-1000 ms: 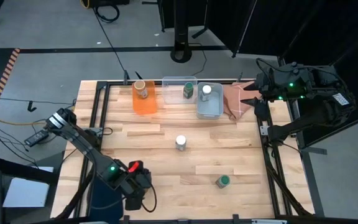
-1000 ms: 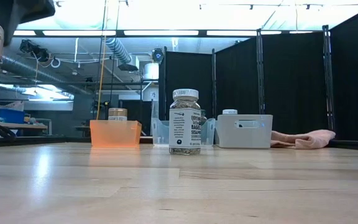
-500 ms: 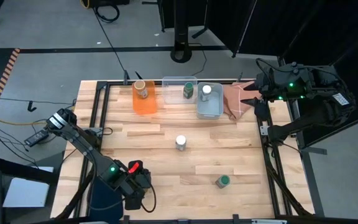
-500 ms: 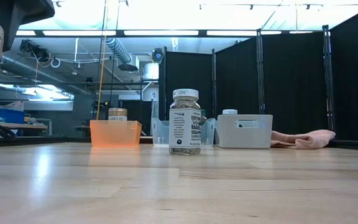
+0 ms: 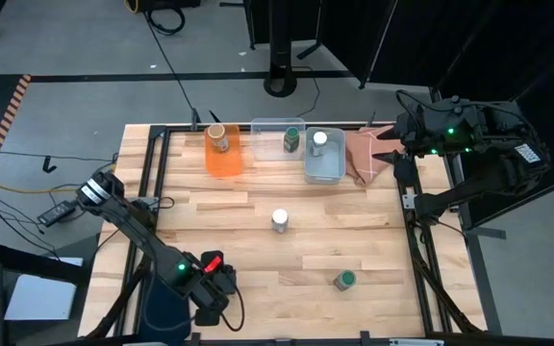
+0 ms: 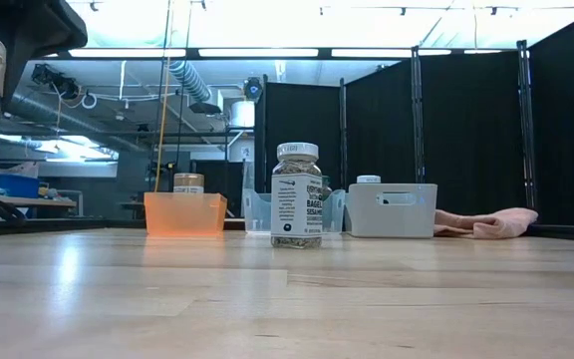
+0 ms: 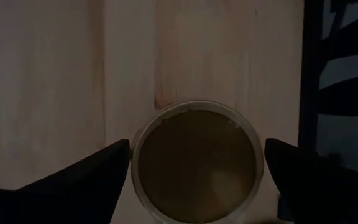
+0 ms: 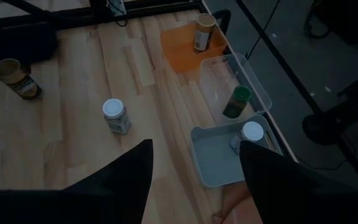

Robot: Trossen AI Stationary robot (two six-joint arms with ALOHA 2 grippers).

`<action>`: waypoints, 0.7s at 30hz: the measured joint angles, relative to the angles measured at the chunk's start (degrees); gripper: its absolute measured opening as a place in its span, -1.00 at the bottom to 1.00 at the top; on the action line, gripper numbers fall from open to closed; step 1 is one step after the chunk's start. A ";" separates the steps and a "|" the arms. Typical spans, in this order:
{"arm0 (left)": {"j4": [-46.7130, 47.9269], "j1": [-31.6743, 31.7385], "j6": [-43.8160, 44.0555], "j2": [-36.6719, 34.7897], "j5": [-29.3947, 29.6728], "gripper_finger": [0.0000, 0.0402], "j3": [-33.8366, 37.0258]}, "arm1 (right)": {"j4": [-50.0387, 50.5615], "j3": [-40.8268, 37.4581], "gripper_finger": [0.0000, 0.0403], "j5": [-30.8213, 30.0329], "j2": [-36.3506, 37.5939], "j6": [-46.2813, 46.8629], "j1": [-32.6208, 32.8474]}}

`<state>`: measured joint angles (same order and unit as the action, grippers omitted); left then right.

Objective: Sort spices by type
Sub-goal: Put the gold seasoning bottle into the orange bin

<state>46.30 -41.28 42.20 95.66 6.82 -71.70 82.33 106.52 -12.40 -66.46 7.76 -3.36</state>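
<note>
Tan-brown lidded jar (image 7: 194, 163) sits between the left gripper (image 7: 194, 168)'s wide-open fingers, ungripped, at the counter (image 5: 258, 240)'s near left corner.
Looks light, rigid and slick-sided, probably breakable; best pinched across the body under the lid. Round, small, labelled. Right gripper (image 8: 194, 180) waits spread and empty at the far right corner.

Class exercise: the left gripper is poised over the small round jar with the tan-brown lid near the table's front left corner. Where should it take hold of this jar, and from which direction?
Grip the tan-brown-lidded round jar just below its lid, coming straight down. It stands upright, and the left gripper is already above it with one open finger either side, so closing across the round body would probably hold best. The right gripper waits open at the table's far right corner.
</note>
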 joint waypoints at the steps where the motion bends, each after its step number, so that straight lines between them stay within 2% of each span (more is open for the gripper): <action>1: 0.09 0.00 -0.14 0.10 -0.01 0.88 0.00 | -0.01 -0.01 0.23 -0.01 0.00 -0.01 0.00; 9: 0.11 0.00 -1.69 0.39 0.88 0.85 0.00 | -0.01 -0.01 0.23 -0.01 0.00 -0.01 0.00; 21: 0.13 0.02 -2.95 0.39 1.19 0.57 0.00 | 0.01 -0.01 0.23 -0.02 0.00 -0.01 0.00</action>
<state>46.44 -41.25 39.25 96.05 8.01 -71.70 82.35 106.51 -12.43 -66.46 7.75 -3.36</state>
